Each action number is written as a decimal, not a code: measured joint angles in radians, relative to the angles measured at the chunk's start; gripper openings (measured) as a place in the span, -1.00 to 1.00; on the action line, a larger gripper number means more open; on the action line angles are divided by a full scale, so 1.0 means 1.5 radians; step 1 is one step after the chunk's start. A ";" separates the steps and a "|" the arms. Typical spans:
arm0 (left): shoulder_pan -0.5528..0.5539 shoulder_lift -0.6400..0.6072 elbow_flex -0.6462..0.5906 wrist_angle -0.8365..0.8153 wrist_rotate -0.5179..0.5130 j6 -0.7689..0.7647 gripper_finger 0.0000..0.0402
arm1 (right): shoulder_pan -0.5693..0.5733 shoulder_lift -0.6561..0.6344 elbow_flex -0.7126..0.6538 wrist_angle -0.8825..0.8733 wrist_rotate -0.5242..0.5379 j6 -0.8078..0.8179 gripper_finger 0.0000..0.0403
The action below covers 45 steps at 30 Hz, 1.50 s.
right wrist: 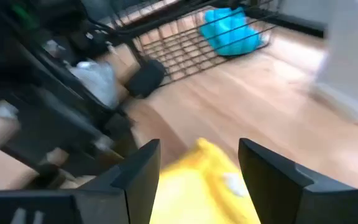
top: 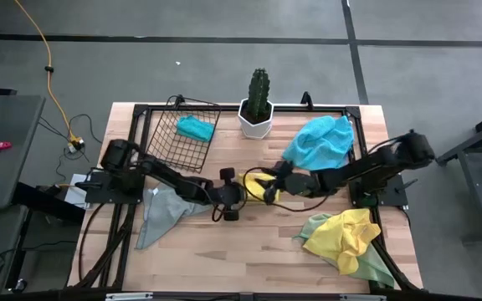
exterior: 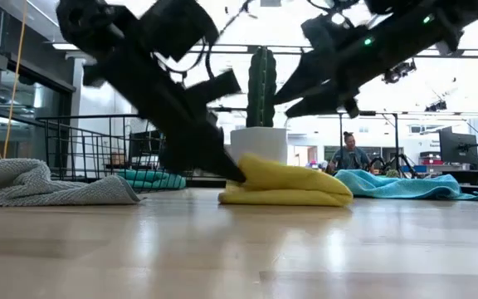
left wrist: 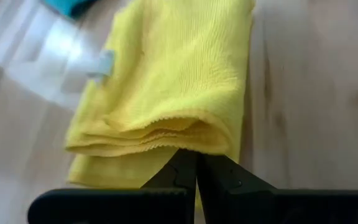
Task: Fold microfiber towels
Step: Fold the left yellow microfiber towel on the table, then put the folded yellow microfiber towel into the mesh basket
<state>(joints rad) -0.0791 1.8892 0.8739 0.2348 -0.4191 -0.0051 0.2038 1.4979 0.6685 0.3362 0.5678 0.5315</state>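
While the folded yellow towel point(top: 258, 187) is lying mid-surface, it's being worked from both sides, so the step in hand looks like finishing or tidying the fold on this one. The left gripper point(left wrist: 196, 167) is being pressed against the towel's layered edge with its fingers closed tip to tip; whether a bit of cloth is actually being pinched can't be told, since the wrist view shows the tips meeting just in front of the stacked layers. The right gripper point(right wrist: 199, 163) is being held just over the other end of the same towel, fingers about half open and gripping nothing.

Next move, as a guess: the bundle would need to be flattened or squared up, or else lifted off to one side, with the layers kept from sliding apart, since that edge is looking loose.

As for containers, the wire basket point(top: 167, 144) is sitting at the far left of the surface with one turquoise towel point(top: 195, 128) bunched inside it. A white pot point(top: 256, 124) is holding a cactus point(top: 259, 90) next to it. Other towels are waiting unfolded: a grey towel point(top: 159, 211) under the left arm, a blue towel point(top: 318, 140) near the right arm, and a crumpled yellow towel point(top: 342, 234) lying on a pale green towel point(top: 376, 269).
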 joint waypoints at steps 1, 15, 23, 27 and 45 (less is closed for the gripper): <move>-0.003 -0.009 0.001 0.001 0.000 -0.001 -1.00 | 0.003 -0.016 0.000 -0.024 0.004 -0.009 0.04; -0.036 -0.103 0.002 -0.102 -0.057 0.011 -0.99 | 0.026 -0.075 0.000 -0.164 0.022 -0.023 0.04; -0.054 -0.081 0.003 -0.026 -0.038 0.040 -0.62 | 0.026 -0.075 0.000 -0.167 0.060 -0.024 0.04; -0.057 -0.041 0.003 0.022 -0.038 0.053 -0.28 | 0.026 -0.075 0.000 -0.167 0.076 -0.027 0.04; -0.011 0.032 0.003 0.084 -0.065 0.099 0.13 | 0.026 -0.075 0.000 -0.161 0.093 -0.021 0.04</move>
<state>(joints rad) -0.0958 1.9373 0.8787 0.3615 -0.5159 0.1427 0.2424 1.3857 0.6682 0.0940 0.7071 0.4995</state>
